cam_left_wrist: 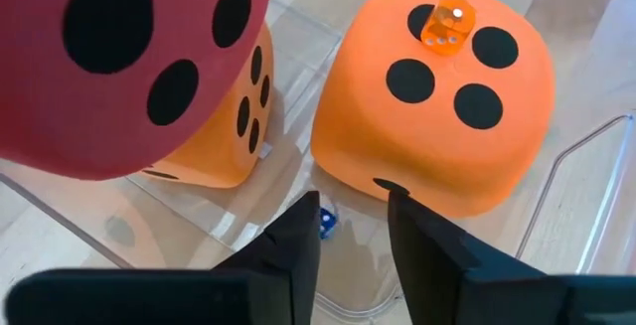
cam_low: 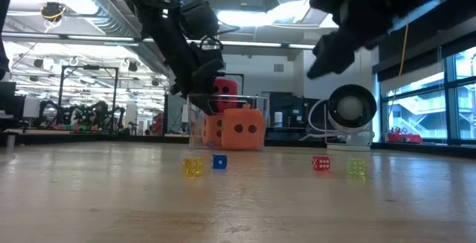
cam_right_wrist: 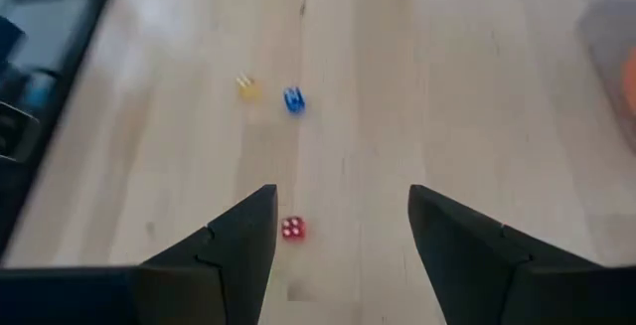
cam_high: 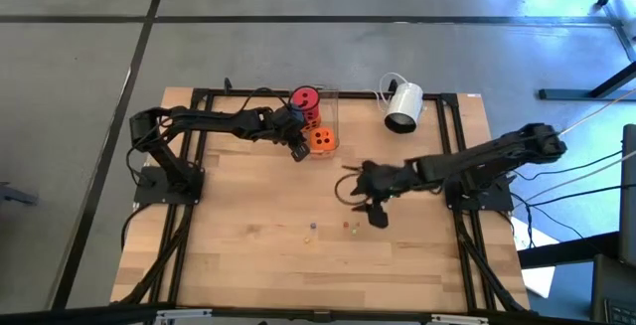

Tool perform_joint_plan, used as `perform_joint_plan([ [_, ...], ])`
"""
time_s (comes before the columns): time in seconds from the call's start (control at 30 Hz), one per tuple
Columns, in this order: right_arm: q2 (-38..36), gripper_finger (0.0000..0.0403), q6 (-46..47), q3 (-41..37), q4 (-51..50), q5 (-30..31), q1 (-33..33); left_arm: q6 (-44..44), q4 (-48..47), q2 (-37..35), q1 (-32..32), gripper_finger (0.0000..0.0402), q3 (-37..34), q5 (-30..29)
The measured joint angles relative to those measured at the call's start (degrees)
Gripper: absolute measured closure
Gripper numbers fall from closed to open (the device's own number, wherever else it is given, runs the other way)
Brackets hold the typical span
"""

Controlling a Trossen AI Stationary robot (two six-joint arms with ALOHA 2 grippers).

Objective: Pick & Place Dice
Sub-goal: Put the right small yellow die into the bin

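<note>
A clear container stands at the table's far middle. Inside it, a red die sits on top of an orange die. A second orange die stands beside them, with a tiny orange die on its top face. My left gripper hangs open just above this group, and a tiny blue piece shows between its fingertips. My right gripper is open above the table's middle, over a tiny red die. Tiny blue and yellow dice lie farther off. My left gripper comes down from above. One fingertip stands right at the near lower edge of the second orange die. I cannot tell whether it touches the die.
Several tiny dice lie on the wood in front of the container: yellow, blue, red and pale green. A white round device with a cable stands at the far right. Bare wood lies toward the near edge.
</note>
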Motion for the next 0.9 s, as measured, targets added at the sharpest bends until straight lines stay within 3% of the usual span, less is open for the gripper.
perform_joint_plan([
  [0.27, 7.95, 0.0175, 1.49, 0.0, 0.72, 2.75, 7.85, -0.82, 0.0, 0.0, 0.0, 0.028, 0.0, 0.0],
  [0.7, 14.92, 0.0175, -6.2, 0.0, 3.96, 2.51, 9.4, -0.97, 0.01, 0.0, -0.01, 0.0277, 0.0, 0.0],
  [0.9, 19.09, 0.0196, -5.99, 0.0, 5.62, 2.51, 11.87, -0.95, 0.02, 0.0, 0.0, 0.0274, 0.0, 0.0],
])
